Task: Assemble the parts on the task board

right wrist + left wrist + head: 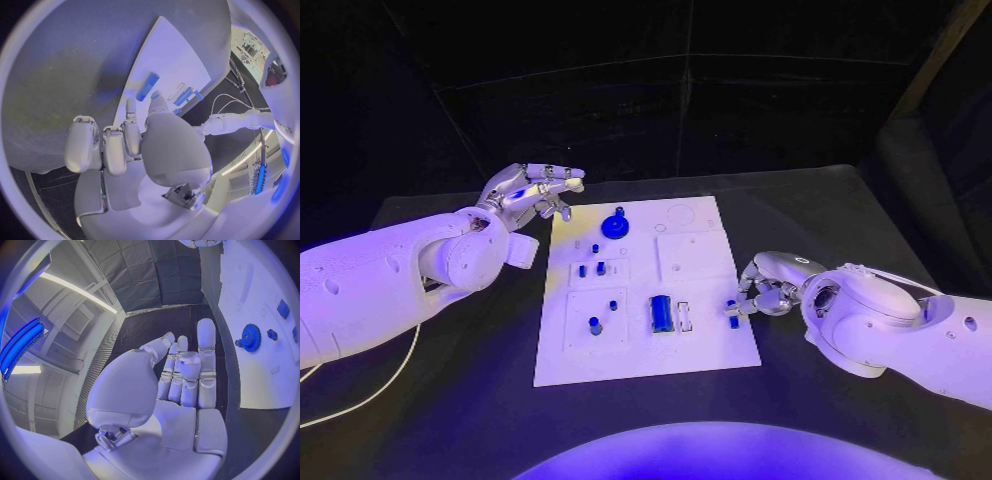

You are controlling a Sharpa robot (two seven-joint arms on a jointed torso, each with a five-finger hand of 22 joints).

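The white board (646,300) lies flat in the middle of the black table (877,210). A blue gear (616,224) sits near its far left corner, small blue pegs (599,268) stand down its left side, and a longer blue block (659,313) lies nearer the front. The left hand (531,190) hovers off the board's far left corner, fingers together and slightly curled, holding nothing. The right hand (764,290) hovers at the board's right edge, fingertips pinching a small blue piece (731,307) there.

task board (697,345) mid-table, gear (617,224) at its far end, block (661,312) nearer
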